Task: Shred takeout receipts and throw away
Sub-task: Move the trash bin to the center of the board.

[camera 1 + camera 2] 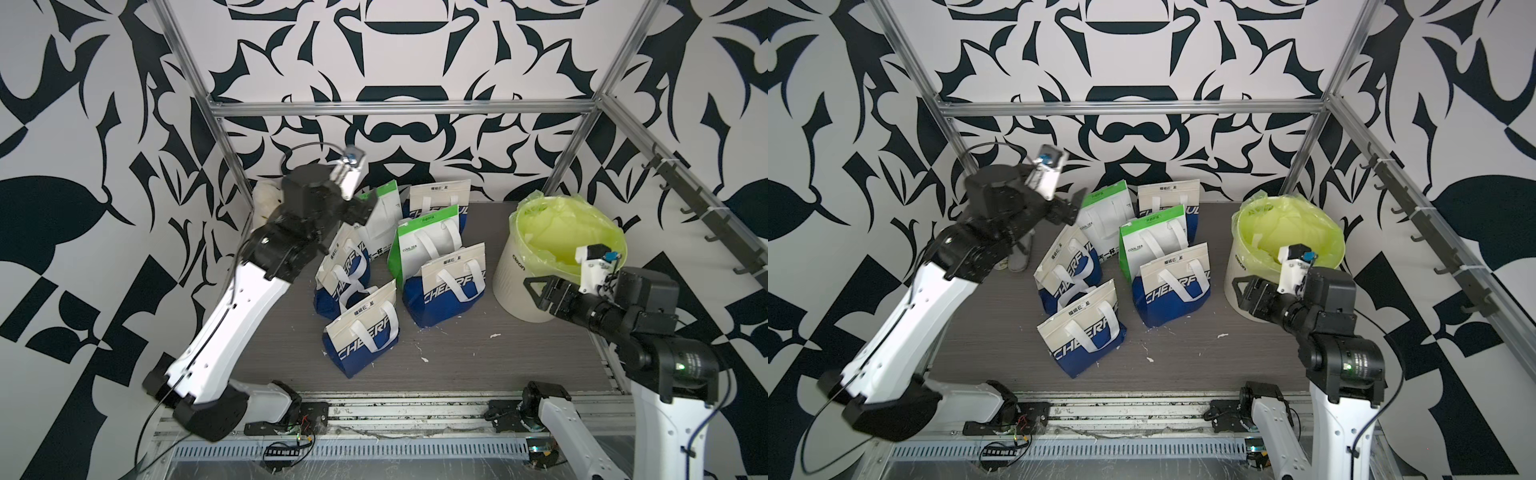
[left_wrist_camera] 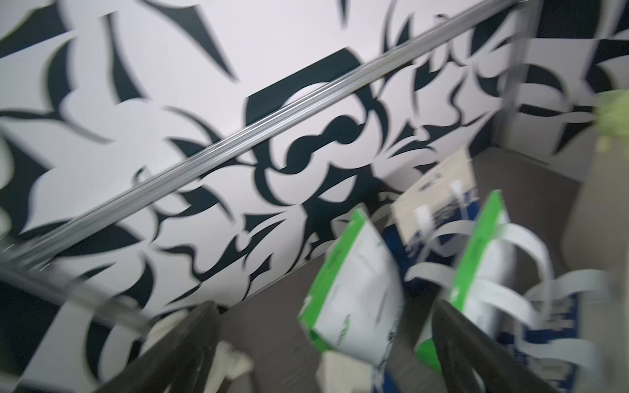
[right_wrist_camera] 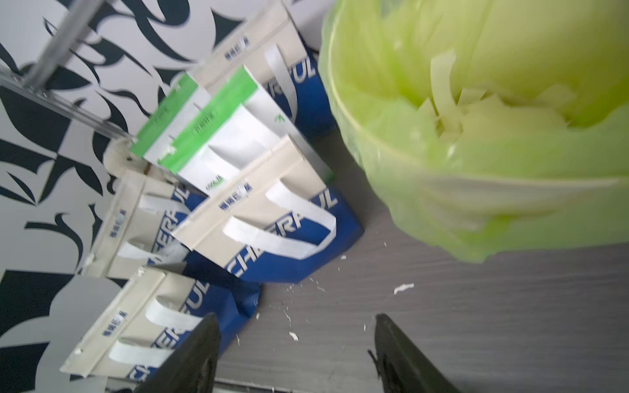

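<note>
**Grey tabletop, a lined bin, two empty pincers**

Black-and-white swirls cover the walls, and a silver frame boxes in the grey wood-grain tabletop.

In both top views a white bin with a yellow-green liner stands on it. A cluster of handled bags, blue-and-white and green-and-white, sits just beside the bin toward the left arm. Tiny white scraps dot the table near the bin's foot. The right gripper hangs just in front of the bin's outer wall. The left gripper is raised well apart from the bin, over the far side of the bags. Behind that arm a pale object is mostly hidden, and I can't make out what it is.

The left wrist view is badly smeared. The left gripper stands released, its dark fingers spread wide with nothing in them, and the bin is only a green blur at the edge.

The right wrist view looks into the liner. There the takeout receipts show only as pale strips and pieces heaped inside the bin, tinted by the plastic. The right gripper has its jaws parted over bare table, grasping nothing.
</note>
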